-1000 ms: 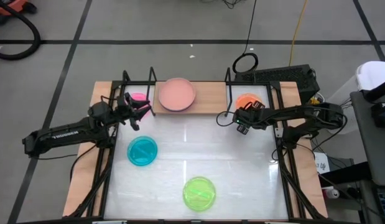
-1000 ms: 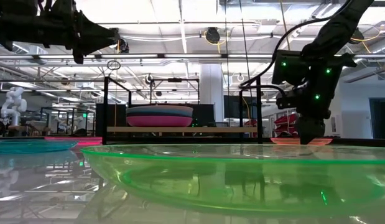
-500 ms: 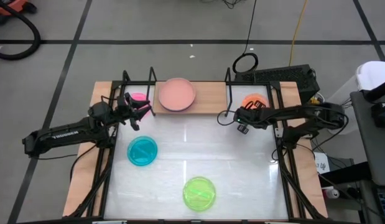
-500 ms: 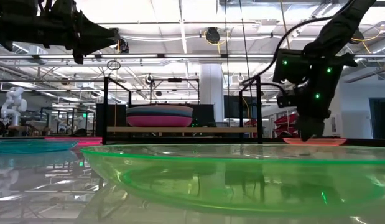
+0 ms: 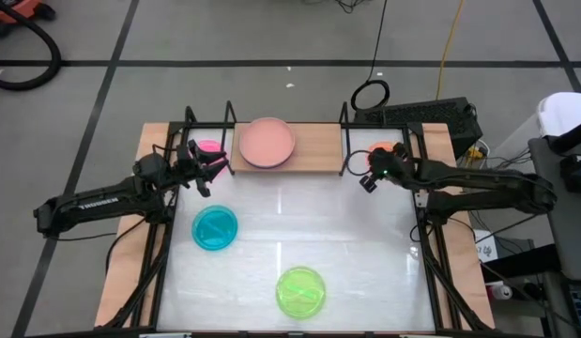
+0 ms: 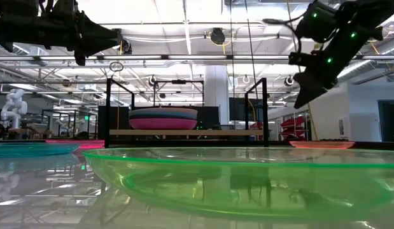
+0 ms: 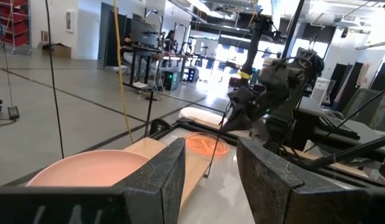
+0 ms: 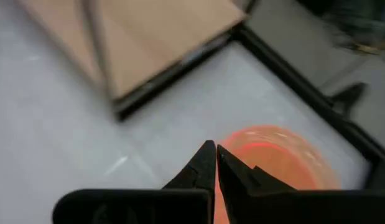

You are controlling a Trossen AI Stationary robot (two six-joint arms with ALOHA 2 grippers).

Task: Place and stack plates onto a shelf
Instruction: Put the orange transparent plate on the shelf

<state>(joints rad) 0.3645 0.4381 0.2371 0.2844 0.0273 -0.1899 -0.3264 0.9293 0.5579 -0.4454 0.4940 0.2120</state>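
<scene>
The shelf (image 5: 313, 145) stands at the table's far edge and carries a stack of plates (image 6: 163, 118) with a salmon one (image 5: 267, 141) on top. An orange plate (image 5: 389, 148) lies flat on the table by the shelf's right upright. My right gripper (image 8: 213, 150) hangs shut and empty above its near rim, well clear of it in the low view (image 6: 300, 100). A hot pink plate (image 5: 206, 146) lies by the left upright, and my left gripper (image 5: 211, 165) waits part open high above it. Teal (image 5: 215, 228) and lime green (image 5: 300, 291) plates lie nearer.
Black wire uprights (image 5: 347, 127) stand at both ends of the shelf board, the right one next to my right gripper. The lime green plate (image 6: 247, 178) fills the foreground of the low view. Bare white tabletop (image 5: 318, 225) lies between the shelf and the near plates.
My right gripper has shut at the orange plate's rim, then risen clear of it and tipped, moving a little toward the far side. The orange plate has slid slightly toward the table's right edge and stays flat on the table.
</scene>
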